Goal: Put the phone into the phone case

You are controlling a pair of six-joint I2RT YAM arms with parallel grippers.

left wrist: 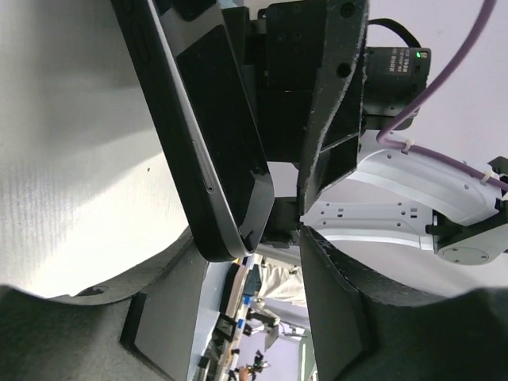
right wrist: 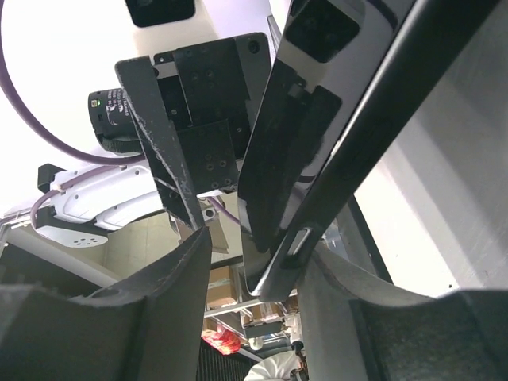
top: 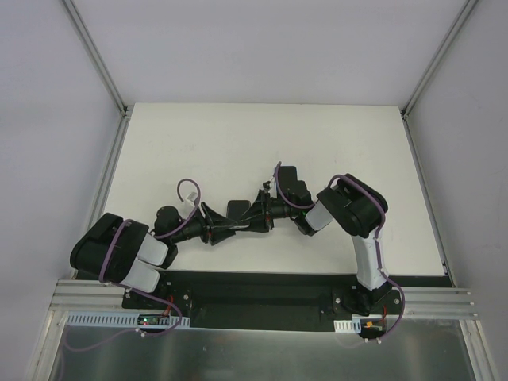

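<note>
meeting nose to nose over the middle of the white table (top: 238, 135), two robot arms bracket a phone (right wrist: 274, 159) and its phone case (right wrist: 373, 135), seen edge-on between them. the right wrist view shows the glossy phone leaning on the dark phone case. the two close together at the near corner and gape apart farther up, so the phone looks only partly seated. the pair hangs above the table.

the left gripper (left wrist: 250, 258) stands spread: one finger lies against the slab's rounded corner, and the other is clear of it with daylight between. the right gripper (right wrist: 262, 254) is spread likewise, one finger beside the case's rim near a side cut-out, the other apart from the phone's face. neither looks to be pinching anything.

by the look of it the phone is a stiff, fairly dense slab. its slick glass face would slide under a light pinch and could crack if dropped on a corner. the case looks a thin shell, likely to flex at its lip. the safer hold would be across the long edges, not the glass, with the case braced from behind while the loose end is pressed home.
</note>
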